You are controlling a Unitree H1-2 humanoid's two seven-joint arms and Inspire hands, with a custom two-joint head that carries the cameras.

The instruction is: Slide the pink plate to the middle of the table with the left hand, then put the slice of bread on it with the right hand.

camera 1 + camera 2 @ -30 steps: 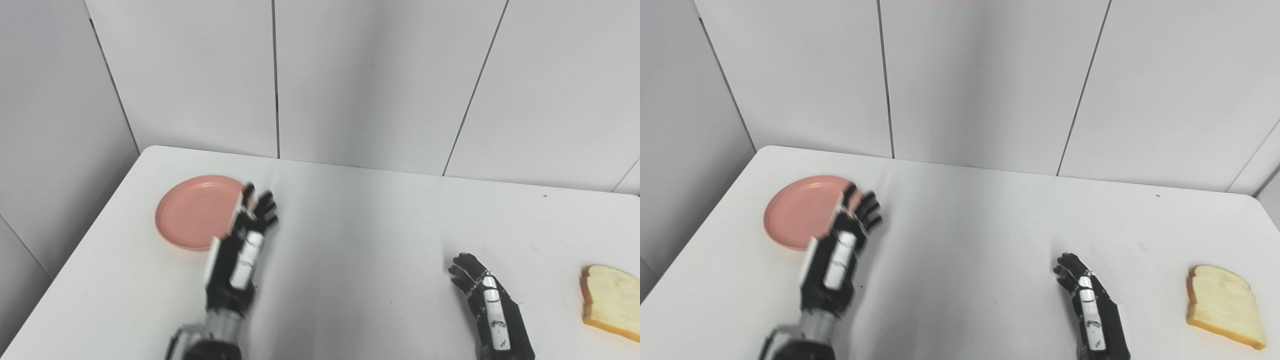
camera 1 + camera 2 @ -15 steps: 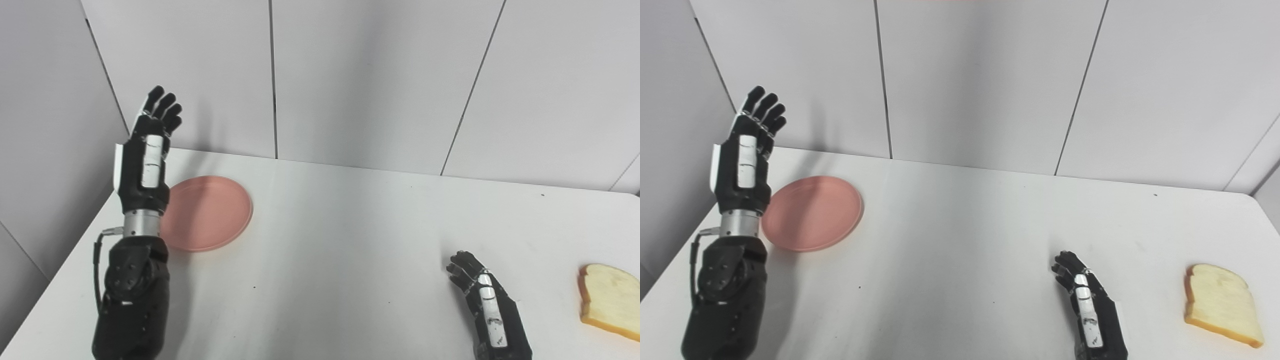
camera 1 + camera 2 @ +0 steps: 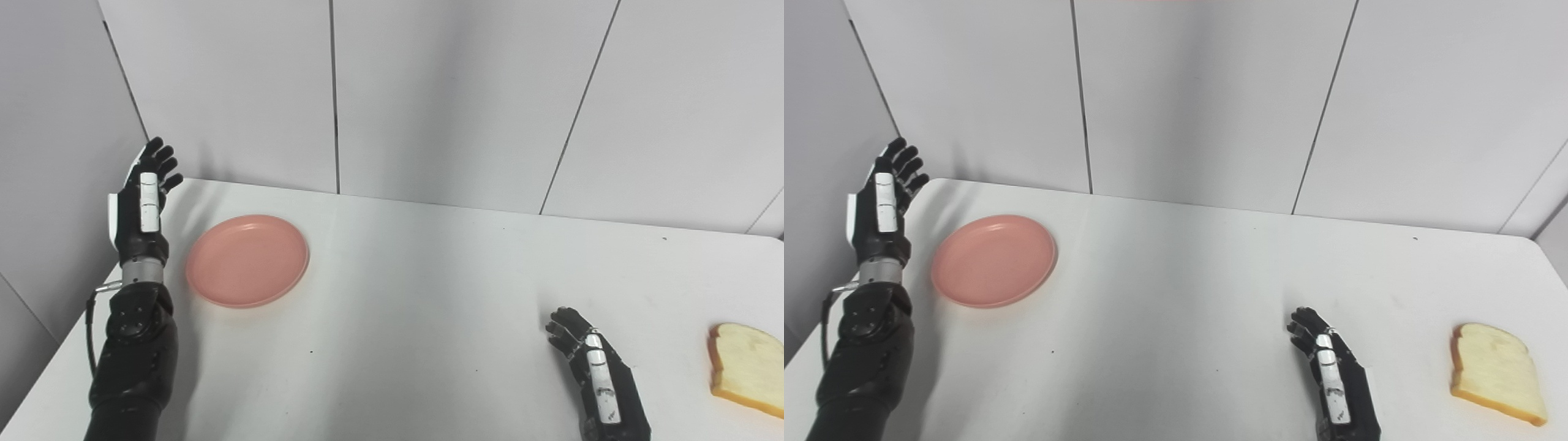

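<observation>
A round pink plate (image 3: 247,260) lies flat on the white table (image 3: 416,294) at the far left. My left hand (image 3: 142,202) is raised just left of the plate, near the table's left edge, fingers spread, open and holding nothing. It does not touch the plate. A slice of bread (image 3: 746,370) with a tan crust lies near the right edge. My right hand (image 3: 593,373) rests low on the table to the left of the bread, well apart from it, fingers loosely curled and empty.
Grey panelled walls (image 3: 453,98) stand right behind the table and along its left side, close to my left hand. The table's left edge (image 3: 73,349) runs beside my left forearm.
My left hand swung from the plate's right side, up over it, to the plate's left side and has come down lower. The plate, the bread and my right hand stayed put.
</observation>
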